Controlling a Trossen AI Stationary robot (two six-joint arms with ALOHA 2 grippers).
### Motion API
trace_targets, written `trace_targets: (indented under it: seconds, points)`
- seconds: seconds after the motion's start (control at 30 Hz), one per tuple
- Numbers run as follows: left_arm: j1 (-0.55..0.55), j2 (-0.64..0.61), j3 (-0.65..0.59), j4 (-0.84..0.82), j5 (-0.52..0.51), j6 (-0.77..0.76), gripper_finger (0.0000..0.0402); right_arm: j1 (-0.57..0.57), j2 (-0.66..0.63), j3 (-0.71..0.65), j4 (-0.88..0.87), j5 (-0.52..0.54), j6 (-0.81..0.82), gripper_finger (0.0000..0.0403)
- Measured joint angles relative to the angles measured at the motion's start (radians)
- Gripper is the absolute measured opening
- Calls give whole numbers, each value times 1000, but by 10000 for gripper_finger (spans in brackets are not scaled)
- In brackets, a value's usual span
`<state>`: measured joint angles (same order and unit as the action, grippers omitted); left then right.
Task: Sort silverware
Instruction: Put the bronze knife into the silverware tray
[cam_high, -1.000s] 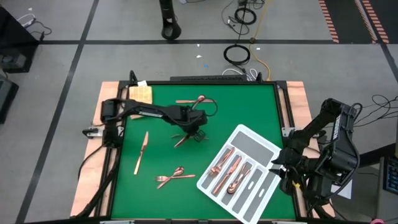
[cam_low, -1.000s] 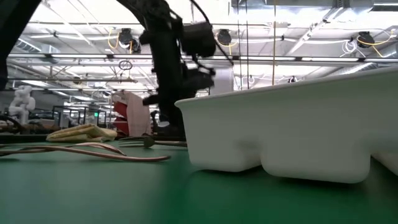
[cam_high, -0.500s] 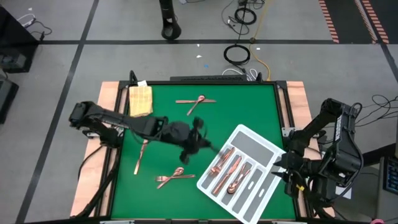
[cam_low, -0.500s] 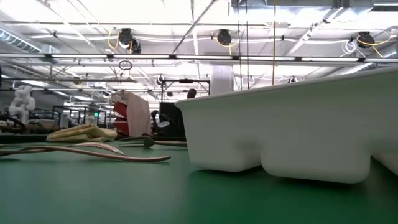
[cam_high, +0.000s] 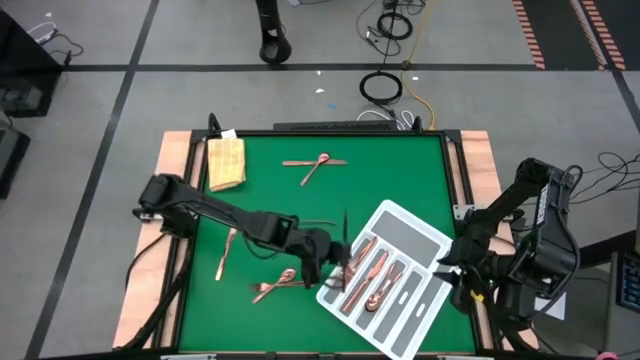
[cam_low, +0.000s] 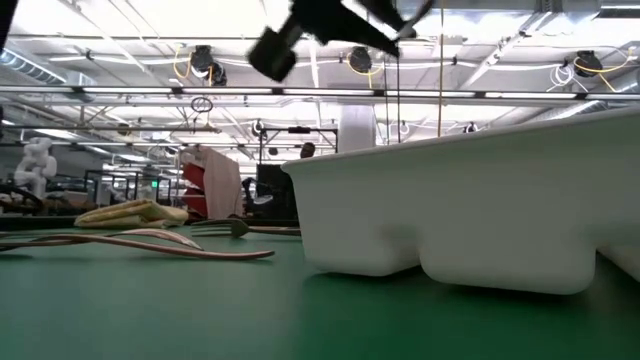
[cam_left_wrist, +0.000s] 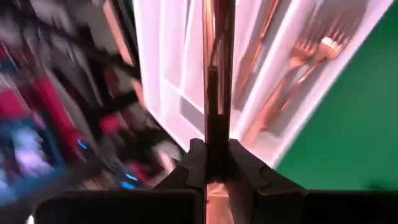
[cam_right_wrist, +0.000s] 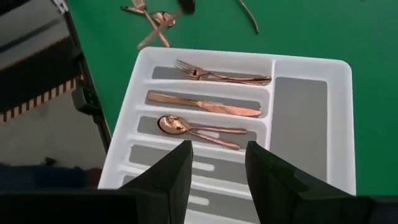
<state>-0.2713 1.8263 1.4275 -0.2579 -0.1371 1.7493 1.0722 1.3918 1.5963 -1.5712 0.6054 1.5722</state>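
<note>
My left gripper hovers over the left end of the white-and-grey tray, shut on a thin copper piece of silverware. I see it edge-on and cannot tell which kind it is. In the low view the left gripper is high above the mat. The tray holds two forks, a knife and two spoons, sorted by kind in separate slots. Loose pieces lie flat on the green mat: a knife, a crossed fork and spoon, and a pair at the far side. My right gripper waits open at the table's right edge. My left gripper pinches the copper piece between its two fingers. The piece runs out along the fingers, past their tips, above the tray's slots. It is lifted clear of the mat and the tray.
A folded yellow cloth lies at the far left corner of the mat. A thin dark piece lies on the mat just beyond the left gripper. The tray's wall fills the right of the low view. Raised wooden edges border the mat.
My left gripper has risen from the mat's middle and travelled toward the near right, ending over the tray's left end. It carried the copper piece with it, lifted clear of the mat. The right arm has kept still.
</note>
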Motion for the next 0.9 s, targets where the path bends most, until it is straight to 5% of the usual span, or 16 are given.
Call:
trace_targets:
  seconds: [0.17,0.4,0.9]
  points:
    - [0,102,89,-13,0,259,33,-13,0,0,0,43,14,139]
    - [-9,210,188,-16,25,396,33,-24,0,0,0,89,13,139]
    - [-55,333,231,-80,106,407,33,-26,1,0,0,107,13,139]
